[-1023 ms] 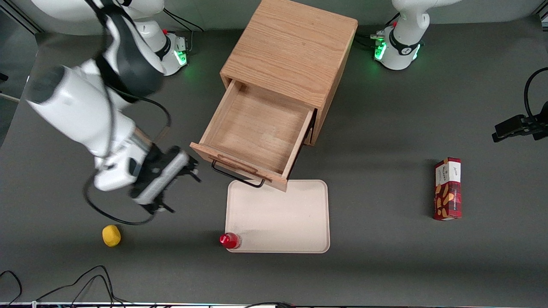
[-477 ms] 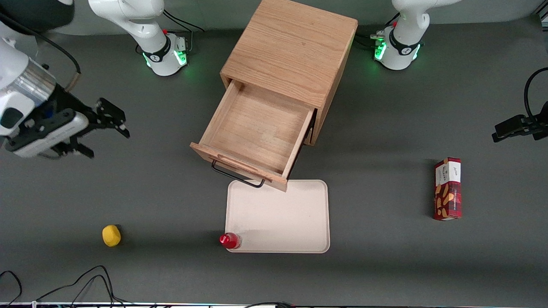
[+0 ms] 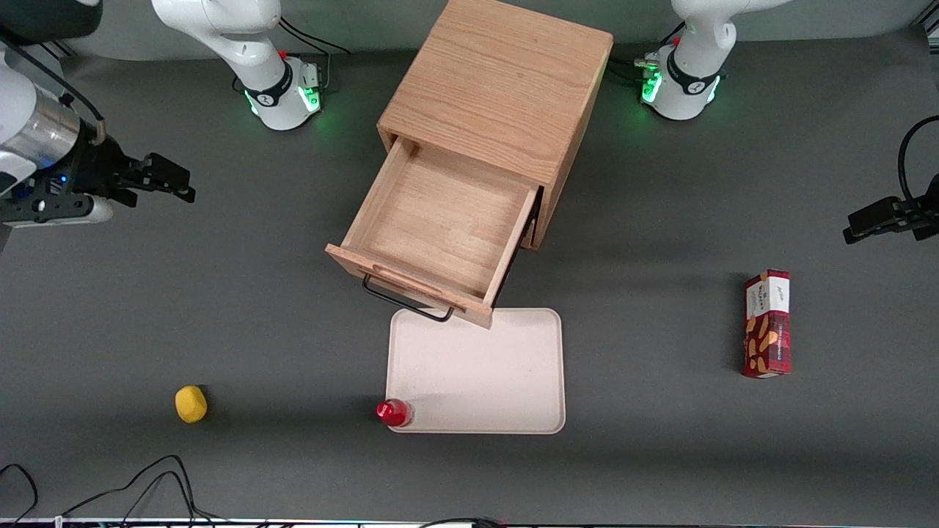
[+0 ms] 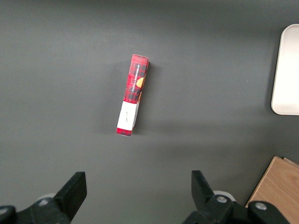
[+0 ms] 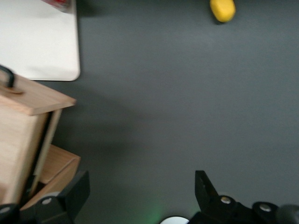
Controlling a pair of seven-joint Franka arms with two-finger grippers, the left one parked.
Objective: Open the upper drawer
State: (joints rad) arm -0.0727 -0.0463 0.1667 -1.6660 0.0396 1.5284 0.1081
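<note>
The upper drawer (image 3: 440, 227) stands pulled well out of the cabinet (image 3: 499, 88), its empty tray in plain sight, black handle (image 3: 403, 299) over the edge of the white tray (image 3: 477, 374); the job looks done, nothing left but parking. The gripper (image 3: 172, 183) hangs well apart at the working arm's end of the tabletop (image 3: 660, 220), fingers spread wide, holding and touching nothing

Lower drawer hidden beneath the upper drawer (image 3: 440, 231), my gripper (image 3: 165, 180) arm cut off at frame edge, red-capped item (image 3: 394, 412) on the white tray's edge (image 3: 477, 374) too small to identify
</note>
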